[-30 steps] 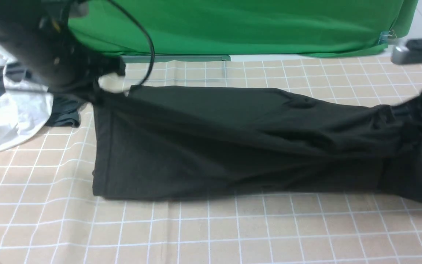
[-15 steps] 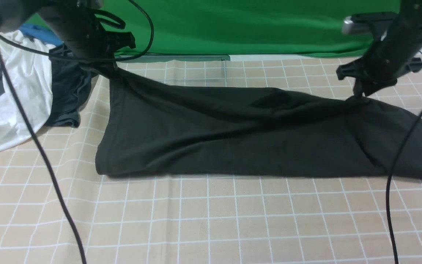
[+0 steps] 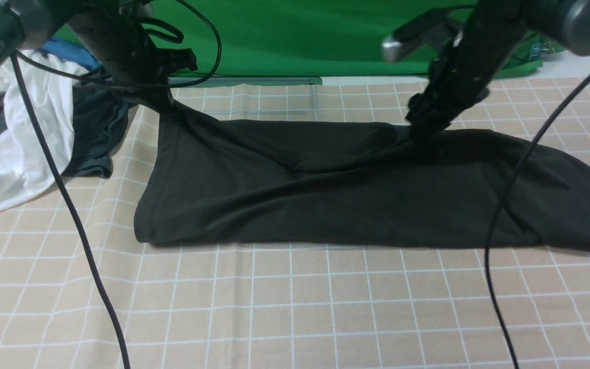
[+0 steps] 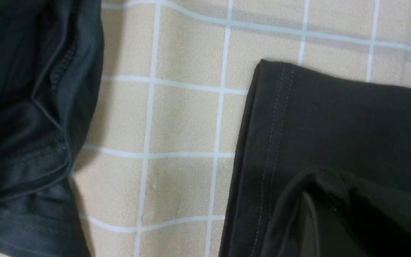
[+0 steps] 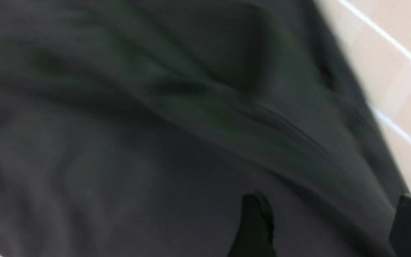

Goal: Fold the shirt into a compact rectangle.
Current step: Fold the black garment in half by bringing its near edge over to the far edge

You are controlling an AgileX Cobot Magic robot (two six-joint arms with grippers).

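The black shirt [image 3: 356, 195] lies as a long band across the checked cloth, from left of centre to the right edge. My left gripper [image 3: 164, 105] is shut on its far left corner and holds that corner a little off the table. In the left wrist view the stitched hem [image 4: 277, 135] runs beside bunched fabric that drapes over the gripper [image 4: 330, 210]. My right gripper [image 3: 420, 130] stands open at the shirt's far edge, right of centre. Its two dark fingers [image 5: 257, 228] are apart over smooth shirt fabric [image 5: 137, 142], with nothing pinched between them.
A pile of white, blue and dark grey clothes [image 3: 28, 133] lies at the far left, close to the left arm. The dark grey garment [image 4: 30, 125] shows beside the shirt's hem. A green backdrop [image 3: 325, 36] closes the back. Black cables [image 3: 69, 205] hang over the table's front.
My right gripper has opened and let go of the shirt, then moved left along its far edge. The shirt's right part has dropped flat. The left gripper has kept its hold and moved forward and down.
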